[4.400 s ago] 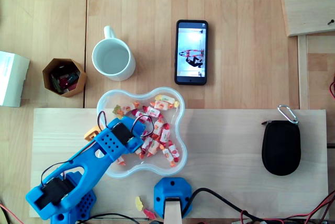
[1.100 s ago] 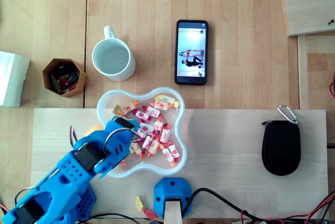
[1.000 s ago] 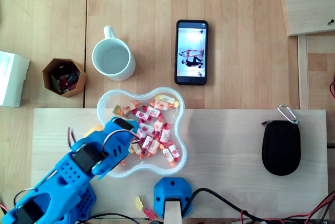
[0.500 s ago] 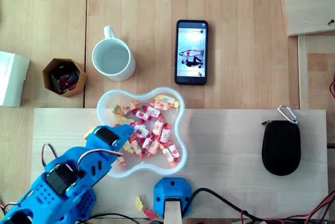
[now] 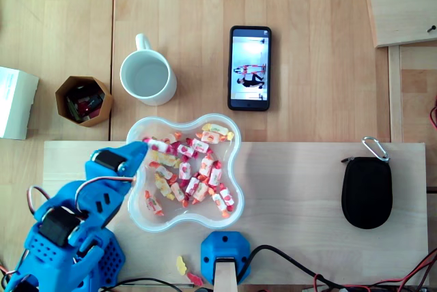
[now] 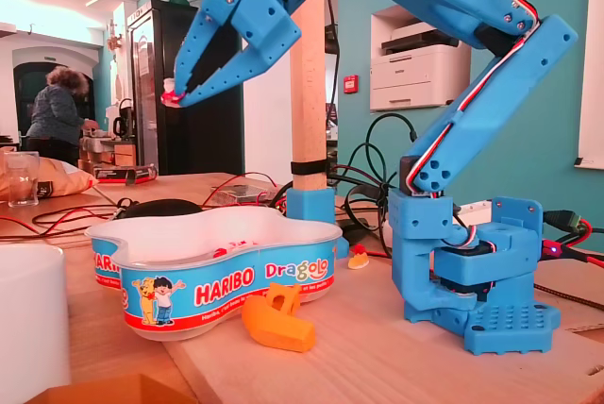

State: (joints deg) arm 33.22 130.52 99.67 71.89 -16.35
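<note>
- My gripper [image 6: 176, 92] is pinched almost closed on 1 wrapped candy [image 6: 170, 95], held high above the Haribo tub [image 6: 217, 283].
- I judge the candy light and small, with a slick, crinkly wrapper. It is best gripped across its firm middle, not the twisted ends.
- The Haribo tub is thin translucent plastic with wavy lobes, and more wrapped candies [image 5: 194, 172] lie inside.

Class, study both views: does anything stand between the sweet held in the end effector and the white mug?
Nothing visible does. The end effector holds the sweet high above the Haribo tub, and bare wood lies between the tub and the mug.
</note>
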